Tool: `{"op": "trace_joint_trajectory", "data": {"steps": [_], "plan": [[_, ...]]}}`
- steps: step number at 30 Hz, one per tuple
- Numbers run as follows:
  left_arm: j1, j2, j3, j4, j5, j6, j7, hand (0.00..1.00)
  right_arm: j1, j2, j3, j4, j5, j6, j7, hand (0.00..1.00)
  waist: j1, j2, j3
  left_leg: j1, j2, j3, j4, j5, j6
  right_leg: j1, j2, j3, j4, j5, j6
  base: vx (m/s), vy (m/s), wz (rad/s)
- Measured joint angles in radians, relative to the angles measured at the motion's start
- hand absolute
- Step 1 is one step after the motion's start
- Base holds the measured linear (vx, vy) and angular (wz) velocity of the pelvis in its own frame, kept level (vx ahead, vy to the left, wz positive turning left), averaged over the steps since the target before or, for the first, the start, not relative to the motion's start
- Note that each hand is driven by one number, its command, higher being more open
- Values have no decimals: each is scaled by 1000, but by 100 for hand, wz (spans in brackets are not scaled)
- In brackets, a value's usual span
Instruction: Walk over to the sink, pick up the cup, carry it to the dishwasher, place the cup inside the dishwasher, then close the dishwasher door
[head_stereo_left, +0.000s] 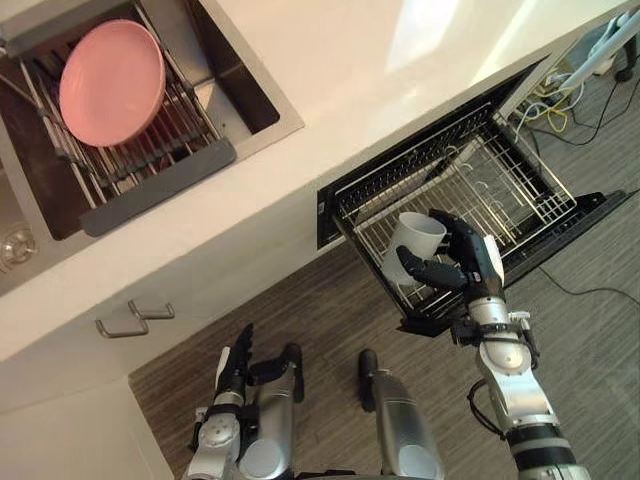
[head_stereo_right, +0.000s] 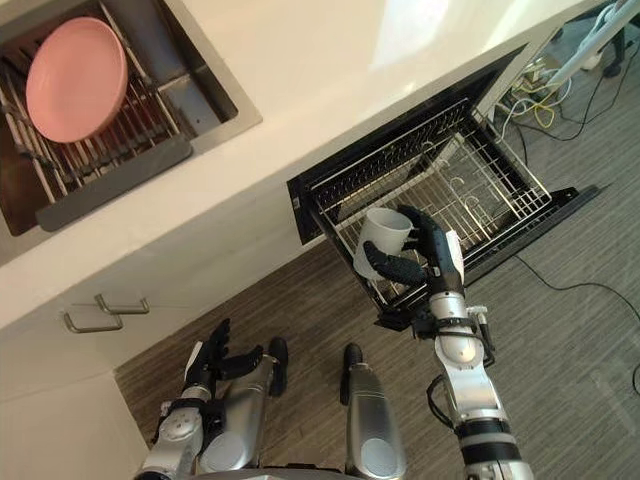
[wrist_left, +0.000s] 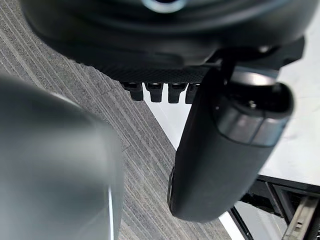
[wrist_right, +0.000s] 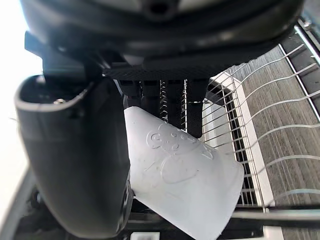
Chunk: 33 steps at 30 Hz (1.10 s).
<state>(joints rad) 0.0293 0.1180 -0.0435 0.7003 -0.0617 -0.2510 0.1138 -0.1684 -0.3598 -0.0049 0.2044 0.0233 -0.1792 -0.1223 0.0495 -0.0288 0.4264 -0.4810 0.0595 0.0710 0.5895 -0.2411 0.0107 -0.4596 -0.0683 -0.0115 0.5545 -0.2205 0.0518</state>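
Cup (head_stereo_left: 416, 238): held over the left side of the pulled-out dishwasher rack (head_stereo_left: 505, 190), judged ready for lowering in.
Right robot hand (head_stereo_left: 458, 262): clasped round the cup's side.
Left robot hand (head_stereo_left: 236, 370): hung low over the floor, fingers relaxed, kept clear.

A pale cream countertop (head_stereo_left: 380, 70) is running diagonally across the frame, with a stainless steel sink (head_stereo_left: 240, 75) sitting sunken in its upper left. A round pink plate (head_stereo_left: 110, 80) is resting on a metal wire rack (head_stereo_left: 140, 160) inside that sink. At centre right a silver wire basket (head_stereo_left: 510, 190) is jutting from the black dishwasher (head_stereo_left: 345, 195) over the grey-brown striped floor (head_stereo_left: 300, 320), where loose cables (head_stereo_left: 553, 108) are lying at upper right.
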Motion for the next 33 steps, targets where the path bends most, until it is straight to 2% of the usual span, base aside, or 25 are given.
{"op": "trace_joint_trajectory", "data": {"steps": [8,15,24,31,32,33], "plan": [[-40,1,0,2,-19,-8,22,100,-143,-59,20,115,-55,27,-46,0,7,-4,20,-75,14,-7,59,-12,-5,-74,0,-26,59,-14,-10,-39,-20,0],[-52,1,-1,1,-37,-16,39,100,-295,-120,110,200,-113,45,-55,0,16,-5,21,-110,18,-7,63,-12,-5,-110,-2,-36,66,-13,-11,-6,-1,0],[-71,0,-6,8,-37,-17,46,100,-462,-125,229,335,-224,60,-51,0,25,-7,22,-113,20,0,43,-12,-6,-117,-12,-60,56,-10,-15,43,-7,-1],[-92,-17,-7,9,-38,-18,61,100,-536,-126,288,423,-250,82,-51,0,34,-7,22,-114,16,4,33,-9,-7,-117,-16,-60,41,-1,-14,0,2,-1],[-96,-21,-7,8,-38,-19,62,100,-542,-124,289,428,-249,82,-51,100,36,-7,22,-114,16,5,24,-4,-6,-117,-16,-60,31,6,-14,-1,16,-4],[-98,-23,-8,8,-39,-19,63,100,-554,-121,289,442,-248,82,-51,100,37,-7,22,-114,15,8,18,-1,-5,-117,-17,-60,23,12,-14,0,14,-4]]}}
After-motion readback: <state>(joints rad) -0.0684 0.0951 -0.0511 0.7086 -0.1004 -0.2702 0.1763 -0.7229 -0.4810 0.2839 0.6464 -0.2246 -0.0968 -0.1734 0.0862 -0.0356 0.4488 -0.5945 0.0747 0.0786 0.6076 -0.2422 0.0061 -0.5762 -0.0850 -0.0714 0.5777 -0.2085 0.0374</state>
